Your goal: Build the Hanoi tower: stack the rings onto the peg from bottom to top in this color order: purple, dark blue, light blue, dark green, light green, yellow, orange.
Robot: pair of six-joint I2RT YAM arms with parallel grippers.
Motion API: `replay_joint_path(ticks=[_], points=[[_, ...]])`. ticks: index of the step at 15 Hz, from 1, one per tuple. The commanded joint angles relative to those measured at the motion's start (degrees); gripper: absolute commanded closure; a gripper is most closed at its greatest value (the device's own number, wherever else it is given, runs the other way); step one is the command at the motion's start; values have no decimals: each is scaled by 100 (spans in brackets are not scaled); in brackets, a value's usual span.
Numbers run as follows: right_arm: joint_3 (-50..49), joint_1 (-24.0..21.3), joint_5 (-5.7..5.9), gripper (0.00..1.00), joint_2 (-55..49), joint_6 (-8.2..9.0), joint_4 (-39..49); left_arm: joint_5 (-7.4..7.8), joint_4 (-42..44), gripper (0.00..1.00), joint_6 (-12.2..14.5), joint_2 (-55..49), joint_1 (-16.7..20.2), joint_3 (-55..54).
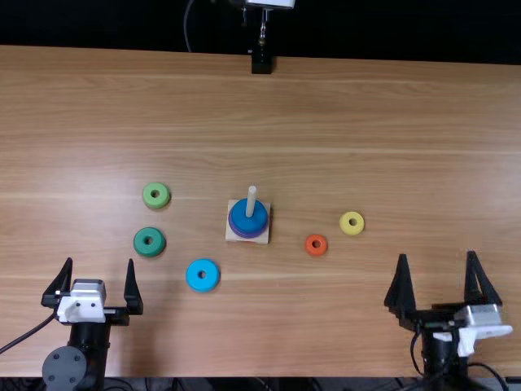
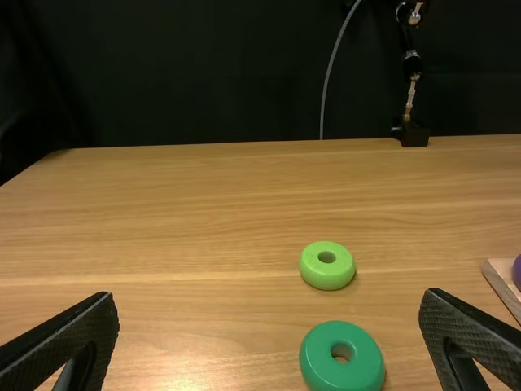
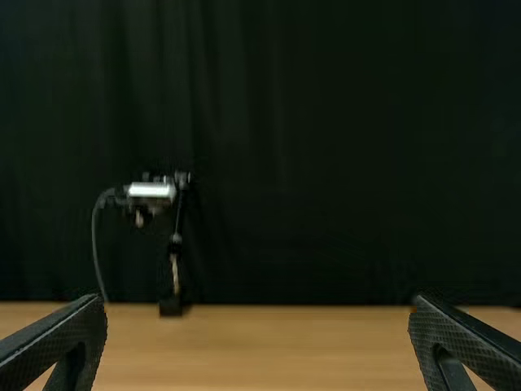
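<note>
On the base (image 1: 234,237) near the table's middle, two rings sat around the upright peg (image 1: 251,201): purple ring (image 1: 237,231) lowest, dark blue ring (image 1: 241,213) on top of it. Order matched the task so far; two of seven done, by my count.

Five remained, all lying loose on the wood. Light blue ring (image 1: 212,284) near the base, toward the table's near edge; by the sequence, next due. Left of the base, dark green ring (image 1: 140,241), with light green ring (image 2: 308,265) just beyond. Right of it, orange ring (image 1: 308,244), then yellow ring (image 1: 344,225), the last pair in the order, orange to finish.

Left gripper (image 1: 98,283): fingers spread wide, nothing between. Right gripper (image 1: 440,281): likewise parted and empty. Both stood near the table's near edge, well apart from the peg.
</note>
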Motion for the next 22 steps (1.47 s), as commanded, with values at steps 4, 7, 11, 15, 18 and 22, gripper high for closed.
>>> replay_joint_path(ticks=[4, 7, 11, 15, 18, 22], points=[[-607, -74, 48, 0, -602, -22, -17, -46, -192, 0, 10, -67, 38, -89], [-607, -66, 69, 0, -602, 20, -7, -46, -192, 0, 10, -67, 38, -89], [-950, -66, 48, 0, -602, 20, -17, -46, -192, 0, 10, -67, 38, -89], [-1319, -66, 27, 0, -602, -32, -587, -46, -203, 0, 10, -67, 38, -89], [-1319, -66, 27, 0, -602, -32, -1283, -46, -192, 0, 10, -67, 38, -89], [-1319, -66, 27, 0, -602, -32, -1294, -46, -203, 0, 10, -67, 38, -89]])
